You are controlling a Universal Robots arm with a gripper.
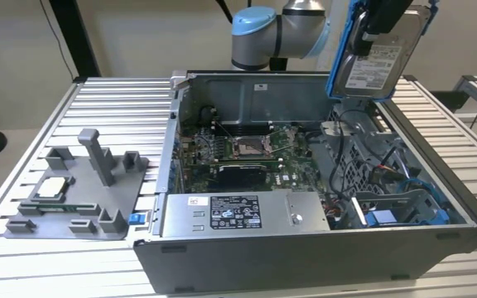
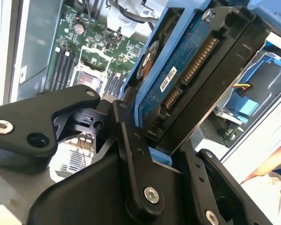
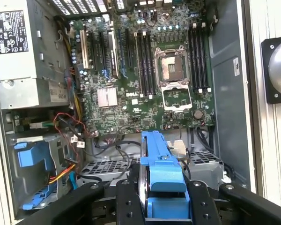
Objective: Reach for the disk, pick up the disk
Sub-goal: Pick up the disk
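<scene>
On the exterior view's left a grey plastic fixture (image 1: pixel 77 186) sits on the slatted bench (image 1: pixel 122 102); rightward, above the open computer case (image 1: pixel 322 205), the tool (image 2: pixel 154 140) is clamped on the flat silver-grey, blue-railed disk (image 1: pixel 379 56) — held clear — best kept squeezed evenly on the rails, lifting straight

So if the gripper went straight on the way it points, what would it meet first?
Probably the drive cage inside the open computer case, just past the disk that the gripper holds; depth is hard to judge.
</scene>
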